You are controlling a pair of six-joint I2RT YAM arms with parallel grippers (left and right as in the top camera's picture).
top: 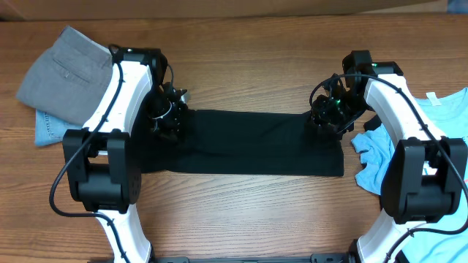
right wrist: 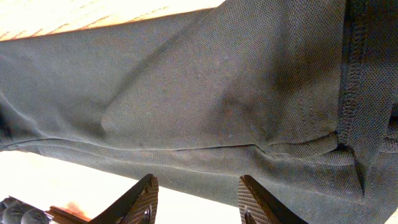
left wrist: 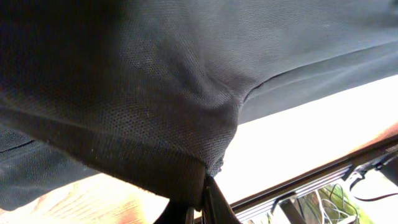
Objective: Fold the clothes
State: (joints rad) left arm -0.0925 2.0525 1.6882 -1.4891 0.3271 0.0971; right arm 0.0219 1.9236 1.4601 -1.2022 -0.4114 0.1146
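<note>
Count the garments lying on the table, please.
4: a black garment stretched across the middle, grey trousers at the far left corner, denim beneath them, and a light blue shirt at the right edge. That last may be two pieces.

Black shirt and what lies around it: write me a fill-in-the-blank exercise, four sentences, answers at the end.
The left gripper is shut on the ____ shirt. The right gripper has its jaws ____ over the cloth. The gray trousers lie on a ____ denim piece. The light blue shirt lies beside the robot's ____ arm.
Missing words: black; open; blue; right.
</note>
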